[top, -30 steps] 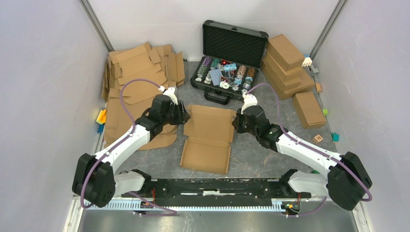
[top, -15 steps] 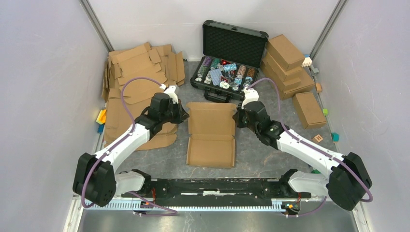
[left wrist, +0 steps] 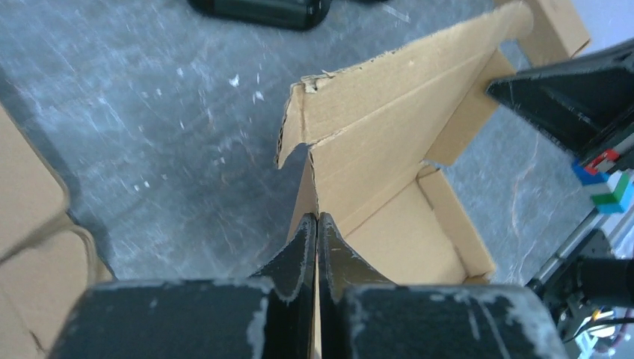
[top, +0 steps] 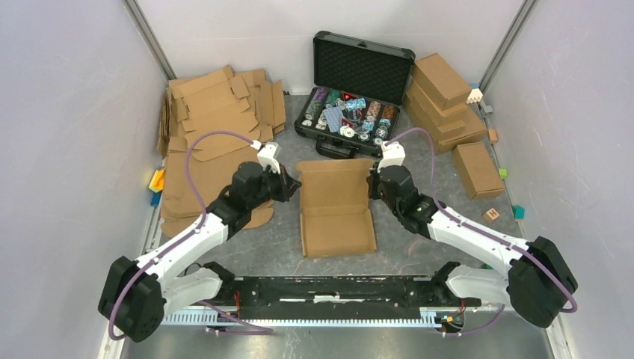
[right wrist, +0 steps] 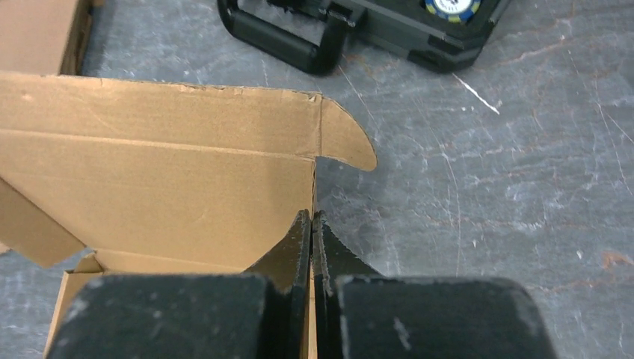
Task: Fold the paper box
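The paper box [top: 336,209] is a brown cardboard mailer, partly folded, in the middle of the table with its lid panel raised at the far side. My left gripper [top: 294,183] is shut on the lid panel's left edge. My right gripper [top: 371,182] is shut on the lid panel's right edge. In the left wrist view the lid [left wrist: 404,112] stands up behind the tray bottom [left wrist: 407,243]. In the right wrist view the lid panel [right wrist: 157,157] has a rounded ear flap [right wrist: 345,138].
A pile of flat cardboard blanks [top: 213,112] lies at the far left. An open black case of poker chips [top: 355,90] stands behind the box. Finished brown boxes [top: 448,105] are stacked at the far right, with one more [top: 477,169] and small toy blocks [top: 491,215] nearby.
Both grippers have carried the box a little to the right and turned it slightly. The lid panel stands more upright. The left arm has stretched further toward the middle.
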{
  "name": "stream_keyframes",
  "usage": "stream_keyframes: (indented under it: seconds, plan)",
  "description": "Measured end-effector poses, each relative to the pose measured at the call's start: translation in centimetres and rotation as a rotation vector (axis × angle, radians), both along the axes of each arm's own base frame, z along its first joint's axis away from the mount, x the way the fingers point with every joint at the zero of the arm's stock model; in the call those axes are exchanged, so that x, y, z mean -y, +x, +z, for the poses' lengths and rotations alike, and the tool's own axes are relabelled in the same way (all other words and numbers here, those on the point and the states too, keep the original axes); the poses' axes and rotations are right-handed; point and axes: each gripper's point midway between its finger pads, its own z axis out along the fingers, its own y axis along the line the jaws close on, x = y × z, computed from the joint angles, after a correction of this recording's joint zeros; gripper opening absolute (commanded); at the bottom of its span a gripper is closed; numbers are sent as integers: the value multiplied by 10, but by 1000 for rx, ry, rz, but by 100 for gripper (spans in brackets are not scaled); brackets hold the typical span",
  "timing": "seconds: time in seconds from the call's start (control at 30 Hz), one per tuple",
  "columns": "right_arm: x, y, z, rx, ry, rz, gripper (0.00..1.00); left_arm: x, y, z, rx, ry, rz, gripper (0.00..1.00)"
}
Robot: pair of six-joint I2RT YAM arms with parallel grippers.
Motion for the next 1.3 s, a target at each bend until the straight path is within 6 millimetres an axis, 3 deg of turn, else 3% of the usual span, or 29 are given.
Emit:
stream_keyframes:
  seconds: [0.17, 0.27, 0.6, 0.8, 0.93, 1.17, 1.3]
  plan:
    - [4, -14, -13, 23, -33, -4, 0, 7, -26, -33, -3, 37, -14, 2]
    - [4, -24, -14, 50, -47, 2, 0, 11, -36, -41, 9, 54, -10, 2]
    - [16, -34, -4, 128, -62, -20, 0, 22, -45, -37, 38, 62, 13, 3]
    - [19, -35, 22, 214, -3, -24, 0, 23, -29, -11, 51, 82, 68, 4]
    - [23, -32, 27, 249, 3, -49, 0, 30, -13, 1, 55, 100, 101, 2]
    - [25, -22, 21, 286, 7, -104, 0, 36, 18, -6, 23, 152, 157, 2]
    - [25, -18, 14, 291, 4, -119, 0, 39, 26, -12, 31, 144, 166, 2]
